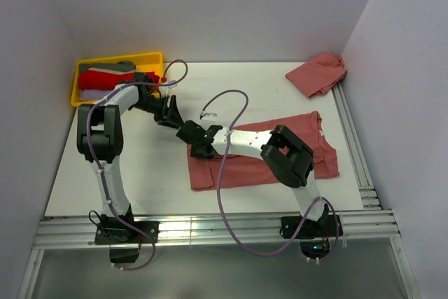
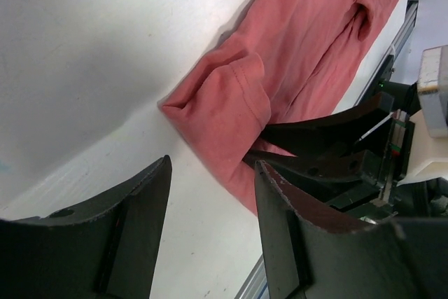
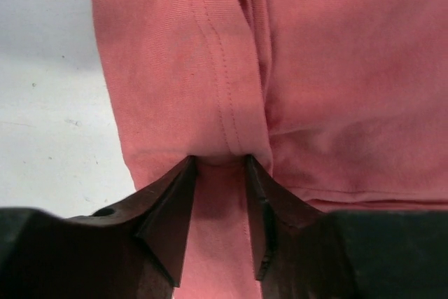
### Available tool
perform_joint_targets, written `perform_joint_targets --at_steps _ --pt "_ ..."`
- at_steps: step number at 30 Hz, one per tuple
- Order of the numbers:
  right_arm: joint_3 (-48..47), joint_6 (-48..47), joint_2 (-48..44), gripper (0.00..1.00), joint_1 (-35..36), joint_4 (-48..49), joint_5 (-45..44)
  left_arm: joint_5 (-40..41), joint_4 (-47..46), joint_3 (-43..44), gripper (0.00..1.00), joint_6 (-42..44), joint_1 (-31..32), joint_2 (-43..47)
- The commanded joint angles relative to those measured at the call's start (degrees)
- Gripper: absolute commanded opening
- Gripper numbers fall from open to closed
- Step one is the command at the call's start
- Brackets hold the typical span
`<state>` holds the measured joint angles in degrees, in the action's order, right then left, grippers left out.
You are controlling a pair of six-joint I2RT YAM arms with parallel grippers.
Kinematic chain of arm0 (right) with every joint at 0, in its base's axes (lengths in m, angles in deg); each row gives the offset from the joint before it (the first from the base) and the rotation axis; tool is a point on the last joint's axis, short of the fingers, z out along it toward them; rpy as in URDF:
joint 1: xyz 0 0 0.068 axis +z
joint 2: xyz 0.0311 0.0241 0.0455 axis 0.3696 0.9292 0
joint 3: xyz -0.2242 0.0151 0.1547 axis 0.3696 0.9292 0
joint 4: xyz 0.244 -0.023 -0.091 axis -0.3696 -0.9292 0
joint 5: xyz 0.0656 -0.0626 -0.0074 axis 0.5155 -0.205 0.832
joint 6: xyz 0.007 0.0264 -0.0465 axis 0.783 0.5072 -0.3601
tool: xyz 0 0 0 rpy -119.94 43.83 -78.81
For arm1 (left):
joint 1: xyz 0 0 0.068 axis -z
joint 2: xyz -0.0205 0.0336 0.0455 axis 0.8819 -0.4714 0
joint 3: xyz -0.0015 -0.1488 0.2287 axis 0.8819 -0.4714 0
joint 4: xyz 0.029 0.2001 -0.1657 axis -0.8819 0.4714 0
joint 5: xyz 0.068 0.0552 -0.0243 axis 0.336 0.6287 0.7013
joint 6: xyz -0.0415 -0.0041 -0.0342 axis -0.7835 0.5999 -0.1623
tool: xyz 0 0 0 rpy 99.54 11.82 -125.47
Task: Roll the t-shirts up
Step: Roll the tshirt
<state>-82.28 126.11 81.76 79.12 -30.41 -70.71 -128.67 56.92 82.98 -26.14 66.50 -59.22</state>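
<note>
- Tee (image 1: 245,171) of dusty salmon-red cloth, thin and soft, plain, short-sleeved.
- Spread mostly flat on white counter (image 1: 126,166), right of centre, partly under the right arm.
- Left edge of tee doubled over on itself into a thicker band, top right part reaching toward the counter's railed side.
- From the right wrist: fine knit, a double row of stitching along a hem running down the folded flap, rounded corner of the fold at top left against bare counter.
- From the left wrist: folded corner puffed and rounded, a hemmed edge curling over it, a darker crease further back in the cloth.
- Second tee (image 1: 317,73), same colour, bunched in a loose heap at the far right corner of the counter, well apart from both claws.
- Right claw (image 3: 218,166) at the tee's folded left edge, fingers narrow, part open on the cloth, not yet closed on it.
- Left claw (image 2: 213,166) about half open, holding nothing, over bare counter just beside the folded corner, not touching the cloth.
- Both claws near each other at mid-counter, left one on the far-left side of the fold, the right claw's dark fingers showing past the fold in the left wrist view.
- Yellow tray (image 1: 119,57) at the far left corner, folded clothes (image 1: 105,77) inside in red, grey and pale lilac, the left arm crossing in front of its right end.
</note>
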Motion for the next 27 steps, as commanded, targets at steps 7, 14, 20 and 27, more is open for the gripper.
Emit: perform_joint_targets --at_steps 7,14,20,27 --pt "-7.34 3.23 -6.38 0.49 4.52 -12.54 -9.21 -3.18 -0.96 -3.25 0.57 2.84 0.12 2.26" --pt "-15.63 4.99 -0.58 0.50 9.62 -18.71 -10.37 -2.75 -4.48 -7.03 0.59 0.91 0.30 2.79" --pt "-16.17 7.54 3.55 0.50 11.21 -19.42 -9.66 -3.27 -7.47 -9.76 0.63 -0.24 1.61 3.31" --pt "-16.51 9.83 5.57 0.54 12.53 -22.48 -11.33 -3.45 -9.75 -10.55 0.64 -1.29 3.72 1.82"
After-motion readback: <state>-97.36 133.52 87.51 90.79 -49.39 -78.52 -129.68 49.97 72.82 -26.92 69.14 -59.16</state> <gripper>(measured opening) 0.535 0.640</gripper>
